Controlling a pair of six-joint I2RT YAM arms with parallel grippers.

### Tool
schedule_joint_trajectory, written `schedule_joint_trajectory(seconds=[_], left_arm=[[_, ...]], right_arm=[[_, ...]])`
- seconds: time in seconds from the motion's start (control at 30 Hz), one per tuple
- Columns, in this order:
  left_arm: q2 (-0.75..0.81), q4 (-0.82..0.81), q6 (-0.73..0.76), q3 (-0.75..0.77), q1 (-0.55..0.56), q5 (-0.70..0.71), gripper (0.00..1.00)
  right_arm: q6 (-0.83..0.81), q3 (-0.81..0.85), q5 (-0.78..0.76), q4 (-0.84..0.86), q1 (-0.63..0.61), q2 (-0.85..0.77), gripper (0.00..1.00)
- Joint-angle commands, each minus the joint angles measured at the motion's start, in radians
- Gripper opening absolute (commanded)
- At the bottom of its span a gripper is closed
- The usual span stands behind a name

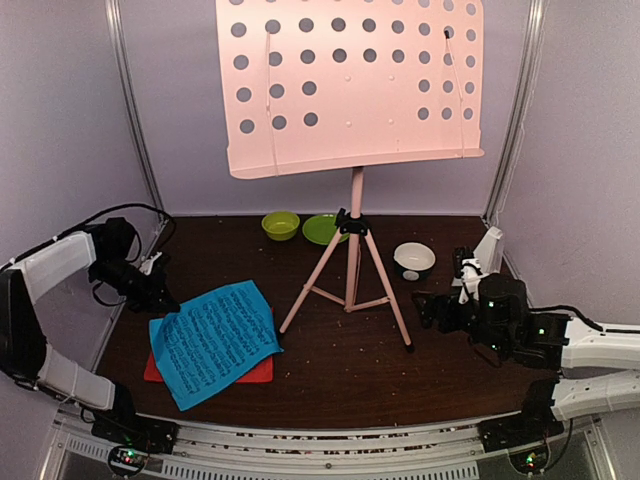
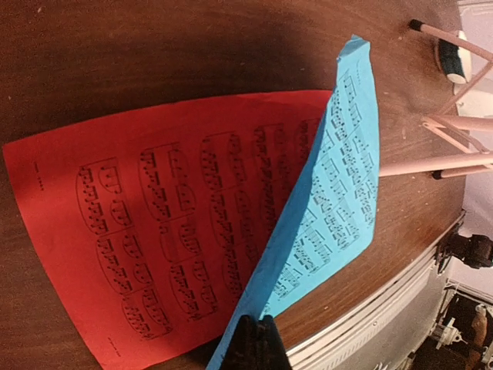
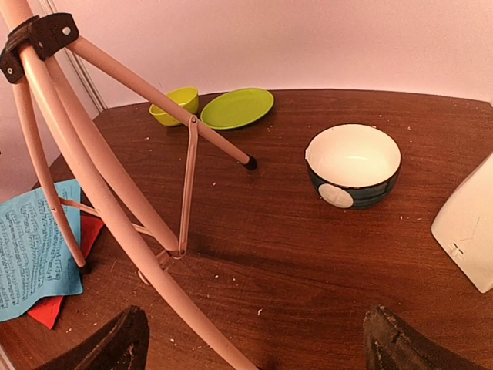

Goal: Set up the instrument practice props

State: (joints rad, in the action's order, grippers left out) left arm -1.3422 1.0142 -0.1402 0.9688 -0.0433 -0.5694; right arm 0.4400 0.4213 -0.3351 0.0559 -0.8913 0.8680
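Note:
The pale pink music stand (image 1: 352,262) stands mid-table, its hole-dotted desk (image 1: 350,85) high above. The blue music sheet (image 1: 215,338) lies over the red music sheet (image 1: 250,373) at the front left. My left gripper (image 1: 163,299) is shut on the blue sheet's left edge. In the left wrist view its fingertips (image 2: 258,339) pinch that edge and the blue sheet (image 2: 331,200) tilts up off the red sheet (image 2: 154,223). My right gripper (image 1: 425,308) is open and empty by the stand's front right leg (image 3: 115,231). The white metronome (image 1: 489,247) stands at the right.
A lime green bowl (image 1: 281,225) and plate (image 1: 322,229) sit at the back behind the stand. A small white bowl with a dark base (image 1: 414,260) sits between the stand and the metronome. The stand's tripod legs spread across the table's middle. Crumbs are scattered on the dark wood.

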Motion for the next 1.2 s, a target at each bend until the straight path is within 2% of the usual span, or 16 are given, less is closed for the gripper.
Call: schedule_joint_trajectory(seconds=[0.0, 0.3, 0.43, 0.6, 0.8, 0.93, 1.1, 1.17], left_arm=[[0.089, 0.037, 0.012, 0.015, 0.035, -0.089, 0.00], [0.210, 0.013, -0.027, -0.058, 0.080, -0.173, 0.00], [0.299, -0.046, -0.127, -0.083, 0.084, -0.086, 0.00], [0.428, 0.008, -0.151, -0.001, 0.168, 0.016, 0.00], [0.601, 0.014, -0.204, 0.007, 0.171, -0.092, 0.00], [0.626, 0.066, -0.188, 0.009, 0.171, -0.091, 0.00], [0.630, -0.029, -0.276, -0.076, 0.172, -0.191, 0.00], [0.618, -0.044, -0.294, -0.101, 0.172, -0.187, 0.00]], right_arm=[[-0.023, 0.030, 0.040, 0.009, -0.004, -0.014, 0.97], [-0.068, 0.090, 0.068, -0.005, -0.037, -0.011, 0.97], [-0.074, 0.111, 0.085, -0.022, -0.049, -0.011, 0.97], [-0.090, 0.149, 0.108, -0.042, -0.065, -0.013, 0.97], [-0.103, 0.187, 0.170, -0.023, -0.086, 0.010, 0.96], [-0.104, 0.191, 0.192, -0.005, -0.102, 0.037, 0.96], [-0.089, 0.172, 0.193, 0.024, -0.120, 0.045, 0.95], [-0.081, 0.161, 0.186, 0.034, -0.125, 0.041, 0.95]])
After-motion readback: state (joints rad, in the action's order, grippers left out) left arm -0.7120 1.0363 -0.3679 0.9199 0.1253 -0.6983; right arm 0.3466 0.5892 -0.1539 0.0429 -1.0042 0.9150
